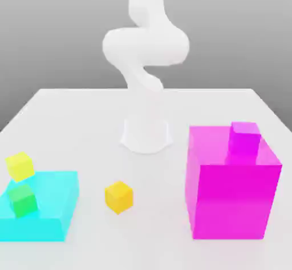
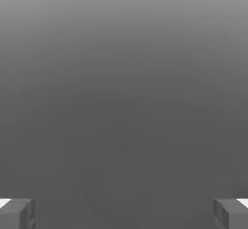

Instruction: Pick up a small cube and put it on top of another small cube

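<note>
1. Amber small cube (image 1: 118, 196) aside, the biggest thing in the exterior view is the pale surface (image 1: 159, 246) that carries everything.
2. White robot arm (image 1: 145, 52) rises from its round base at the middle of the frame and runs out past the top edge.
3. Large magenta block (image 1: 231, 192) stands at the lower right, well apart from the other big block.
4. Flat cyan block (image 1: 48, 206) lies at the lower left, much lower than the magenta one.
5. Claw (image 2: 124, 213) is released: in the hand view its two grey fingertips (image 2: 17, 213) sit wide apart at the lower corners of the frame with nothing between them, against a plain grey background.
6. Small magenta cube (image 1: 246, 137) rests on top of the magenta block, toward its far right side.
7. Small cube, the amber one, sits alone on the surface at lower centre, between the cyan and magenta blocks and touching neither.
8. Small green cube (image 1: 23, 200) sits on the cyan block near its left side.
9. Pale lemon-yellow cube (image 1: 20, 166) lies just beyond the green one, at the cyan block's far left corner.
</note>
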`<state>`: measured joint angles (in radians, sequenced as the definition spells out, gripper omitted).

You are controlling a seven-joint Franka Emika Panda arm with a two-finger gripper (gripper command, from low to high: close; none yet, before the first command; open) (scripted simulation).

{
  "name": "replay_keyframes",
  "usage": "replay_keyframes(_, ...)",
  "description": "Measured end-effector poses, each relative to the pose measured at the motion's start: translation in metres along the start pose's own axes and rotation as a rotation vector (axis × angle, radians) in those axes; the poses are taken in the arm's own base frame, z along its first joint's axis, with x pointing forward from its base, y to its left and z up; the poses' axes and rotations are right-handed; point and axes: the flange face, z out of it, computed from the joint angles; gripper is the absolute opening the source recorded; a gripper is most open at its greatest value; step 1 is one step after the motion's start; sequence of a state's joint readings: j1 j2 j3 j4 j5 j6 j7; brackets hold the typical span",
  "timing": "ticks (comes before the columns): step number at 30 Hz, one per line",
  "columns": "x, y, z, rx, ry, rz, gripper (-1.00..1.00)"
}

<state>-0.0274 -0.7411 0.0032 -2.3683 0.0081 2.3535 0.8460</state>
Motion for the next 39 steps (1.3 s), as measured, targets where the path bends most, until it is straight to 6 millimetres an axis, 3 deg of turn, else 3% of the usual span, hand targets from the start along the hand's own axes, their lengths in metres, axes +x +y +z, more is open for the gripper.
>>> replay_keyframes(4, -0.015, 0.043, 0.096, -0.126, -0.069, 0.135, 0.0)
replay_keyframes(9, -0.052, 0.116, 0.193, -0.291, -0.142, 0.306, 0.0)
replay_keyframes(13, -0.098, 0.19, 0.252, -0.443, -0.194, 0.455, 0.0)
replay_keyframes(18, -0.176, 0.296, 0.306, -0.652, -0.25, 0.652, 0.0)
replay_keyframes(19, -0.186, 0.31, 0.315, -0.673, -0.254, 0.675, 0.0)
replay_keyframes(25, -0.215, 0.342, 0.35, -0.694, -0.259, 0.69, 0.0)
replay_keyframes(26, -0.217, 0.344, 0.353, -0.695, -0.258, 0.69, -1.0)
replay_keyframes(33, -0.217, 0.343, 0.352, -0.694, -0.258, 0.69, -1.0)
replay_keyframes(39, -0.198, 0.322, 0.323, -0.693, -0.26, 0.691, -1.0)
